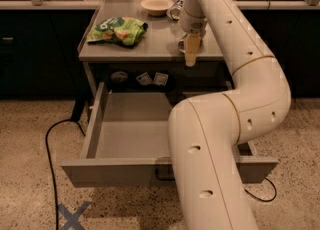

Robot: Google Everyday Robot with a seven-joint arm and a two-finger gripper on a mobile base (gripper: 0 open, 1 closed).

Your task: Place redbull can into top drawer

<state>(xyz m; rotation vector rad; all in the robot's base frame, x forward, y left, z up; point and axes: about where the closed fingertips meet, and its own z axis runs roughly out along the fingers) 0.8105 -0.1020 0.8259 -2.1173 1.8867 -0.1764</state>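
Partly hidden, the silvery redbull can (182,45) lies on its side beside the claw (191,50) at the counter's (145,46) edge, grip unclear

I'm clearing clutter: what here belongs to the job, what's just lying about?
Job: redbull can, tool beside it at the table's front edge, open top drawer.
Lying about: green bag, bowl, other can, floor cable.

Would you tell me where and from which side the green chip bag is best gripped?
Probably from straight above, pinching the crinkled end of the green chip bag that faces the tool: the bag lies flat on the table, so its sides offer little purchase. The tool hangs over the table's front right edge, well right of the bag.
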